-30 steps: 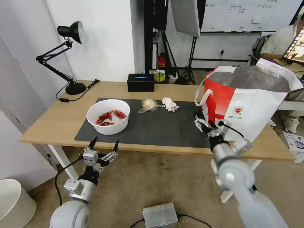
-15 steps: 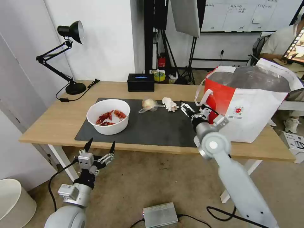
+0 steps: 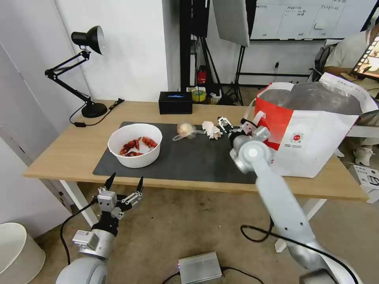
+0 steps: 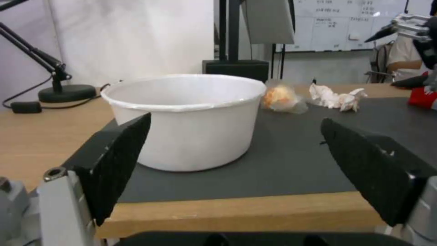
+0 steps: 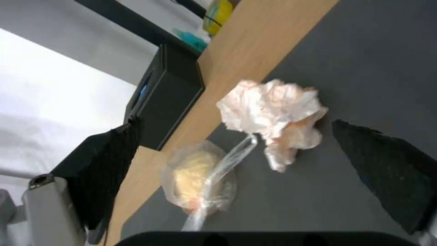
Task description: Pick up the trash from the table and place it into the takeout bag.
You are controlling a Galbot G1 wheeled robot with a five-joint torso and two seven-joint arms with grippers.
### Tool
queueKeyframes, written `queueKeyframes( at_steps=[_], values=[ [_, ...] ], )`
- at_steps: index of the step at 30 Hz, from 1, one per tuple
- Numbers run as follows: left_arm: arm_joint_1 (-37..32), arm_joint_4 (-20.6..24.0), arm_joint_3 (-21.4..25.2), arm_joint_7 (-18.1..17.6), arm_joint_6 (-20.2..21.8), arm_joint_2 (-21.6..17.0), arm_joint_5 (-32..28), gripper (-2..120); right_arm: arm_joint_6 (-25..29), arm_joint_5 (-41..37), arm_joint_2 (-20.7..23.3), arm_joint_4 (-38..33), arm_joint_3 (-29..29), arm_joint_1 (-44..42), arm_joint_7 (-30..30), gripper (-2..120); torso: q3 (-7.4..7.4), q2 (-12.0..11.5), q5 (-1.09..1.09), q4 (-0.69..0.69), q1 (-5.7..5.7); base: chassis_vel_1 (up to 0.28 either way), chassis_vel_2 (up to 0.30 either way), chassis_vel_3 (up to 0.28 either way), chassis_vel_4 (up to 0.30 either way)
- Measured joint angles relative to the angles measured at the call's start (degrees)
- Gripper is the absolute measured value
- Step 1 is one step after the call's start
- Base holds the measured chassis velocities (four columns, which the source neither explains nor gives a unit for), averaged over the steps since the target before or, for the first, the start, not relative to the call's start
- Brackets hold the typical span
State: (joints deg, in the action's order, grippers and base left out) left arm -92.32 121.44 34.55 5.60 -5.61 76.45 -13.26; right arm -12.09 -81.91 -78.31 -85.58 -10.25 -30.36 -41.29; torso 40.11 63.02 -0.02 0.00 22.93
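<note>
Waiting low in front of the table (image 3: pixel 75 152), at about 7 o'clock in my head view, my left gripper (image 3: pixel 123 185) has its fingers spread wide and holds nothing. The white bowl (image 3: pixel 135 144) of red shells sits on the dark mat (image 3: pixel 189 159), stiff but easy to tip, so I would take it by the rim. At about 12 o'clock of the mat lies the wrapped lump (image 5: pixel 200 177). It looks soft and slippery, so its twisted tail is the best spot. Just beside it is the crumpled tissue (image 5: pixel 273 112), very light and squishy. My right gripper (image 3: pixel 232 125) points at it from the right, fingers wide apart, empty. I think a pinch across the middle would do. The takeout bag (image 3: pixel 316 134) stands open at 3 o'clock.
</note>
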Motion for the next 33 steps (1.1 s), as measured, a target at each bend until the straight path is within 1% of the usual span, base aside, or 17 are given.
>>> queueKeyframes(
  at_steps=[2,3,7,13,22,33],
  values=[
    [0.11,-0.26,0.07,0.0,0.0,-0.12,-0.14,100,-0.42,-0.6,-1.72,1.76,-0.26,0.9,-1.34,100,0.0,0.0,0.01,0.01,0.0,0.0,0.0,0.0,0.0],
    [0.11,-0.26,0.07,0.0,0.0,-0.12,-0.14,100,-0.42,-0.6,-1.72,1.76,-0.26,0.9,-1.34,100,0.0,0.0,0.01,0.01,0.0,0.0,0.0,0.0,0.0],
    [0.32,-0.91,0.19,0.0,-0.01,-0.36,-0.4,100,-0.68,-0.45,-4.11,4.89,-0.93,1.76,-2.01,100,0.0,0.0,0.01,0.01,0.0,0.0,0.0,0.0,0.0],
    [0.69,-1.69,0.24,-0.01,-0.02,-0.71,-0.67,100,-0.7,0.29,-5.48,8.36,-2.46,2.56,-2.37,100,0.01,0.01,0.02,0.0,0.0,0.0,0.0,0.0,0.0],
    [1.47,-2.75,-0.46,-0.02,-0.03,-0.68,-0.8,100,-0.55,1.72,-7.97,13.95,-4.35,4.22,-0.59,100,0.0,0.0,0.02,0.0,-0.01,0.0,0.0,0.0,0.0],
    [1.65,-3.27,-0.61,-0.02,-0.08,-0.62,-0.74,100,-0.44,2.79,-9.53,17.47,-5.57,5.75,1.52,100,0.0,0.01,0.02,0.0,-0.01,0.0,0.0,0.0,0.0]
  ],
)
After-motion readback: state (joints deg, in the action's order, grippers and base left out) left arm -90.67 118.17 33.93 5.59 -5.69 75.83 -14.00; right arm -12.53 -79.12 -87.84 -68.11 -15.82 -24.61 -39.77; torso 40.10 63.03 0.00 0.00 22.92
